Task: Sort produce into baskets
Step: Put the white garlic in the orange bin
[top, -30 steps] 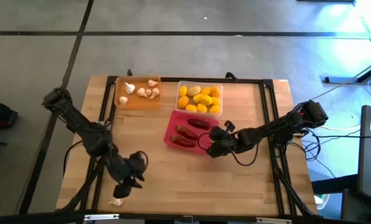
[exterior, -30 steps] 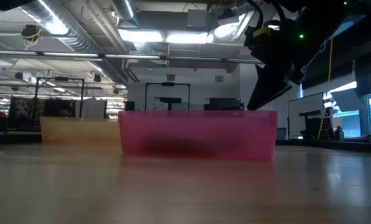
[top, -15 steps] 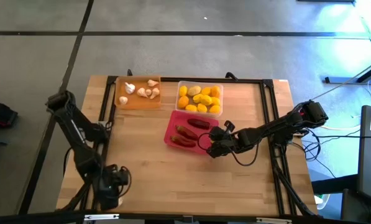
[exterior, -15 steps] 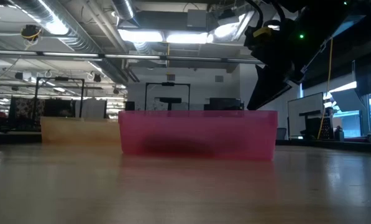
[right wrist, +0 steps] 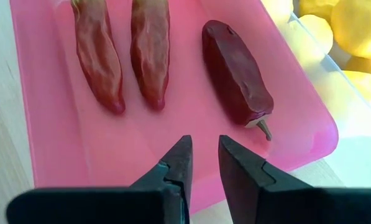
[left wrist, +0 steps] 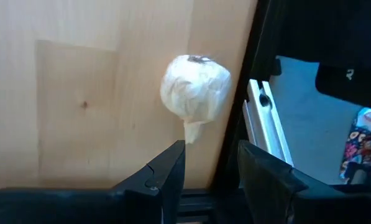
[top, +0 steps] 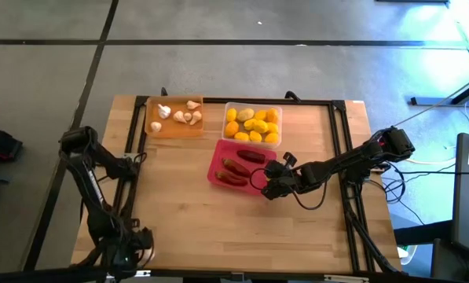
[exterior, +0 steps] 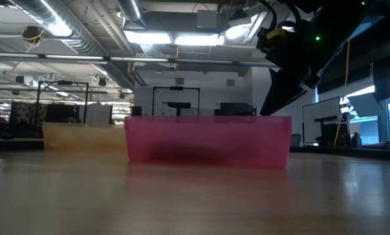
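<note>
At table edge: white papery garlic bulb, stem down.

garlic white | chilies dark red | tray pink | lemons yellow-orange

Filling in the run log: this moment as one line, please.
left end effector: open, empty, near garlic bulb | right end effector: empty, over pink tray

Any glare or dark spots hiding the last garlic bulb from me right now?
Left wrist view: garlic bulb evenly lit, casting only a soft shadow beside the table edge. High view: left gripper covers it; blue light washes the floor at the upper right. Low view: pink tray backlit by bright ceiling lights, its contents hidden.
</note>
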